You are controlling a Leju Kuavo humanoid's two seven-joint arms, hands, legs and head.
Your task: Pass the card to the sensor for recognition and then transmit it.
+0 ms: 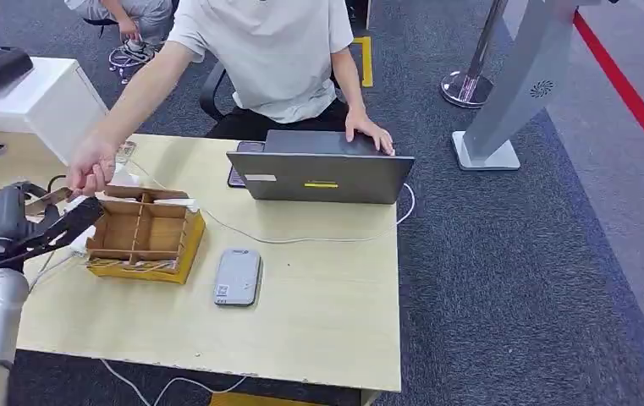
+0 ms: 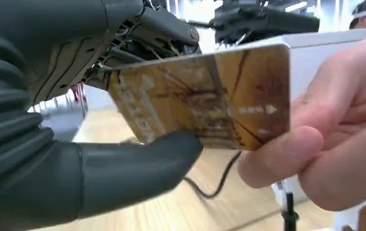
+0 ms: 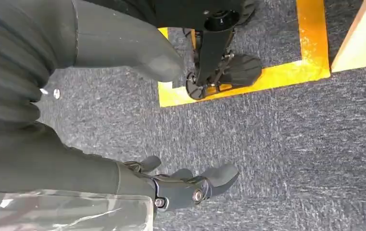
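Note:
A brown patterned card (image 2: 209, 96) sits pinched between the thumb and dark fingers of my left hand (image 2: 75, 163). A person's hand (image 2: 334, 139) grips the card's other end. From the head view, my left hand (image 1: 56, 224) hovers at the table's left edge, beside a wooden box, with the card (image 1: 47, 200) and the person's hand (image 1: 91, 169) just above it. The grey card sensor (image 1: 238, 277) lies flat on the table to the right of the box. My right hand (image 3: 176, 187) hangs over the carpet, fingers apart, holding nothing.
A wooden divided box (image 1: 145, 237) stands by my left hand. A grey laptop (image 1: 322, 173) sits at the far edge with the seated person's other hand (image 1: 371, 131) on it. A white cable (image 1: 301, 239) crosses the table (image 1: 318, 321). A white stand (image 1: 504, 93) is on the right.

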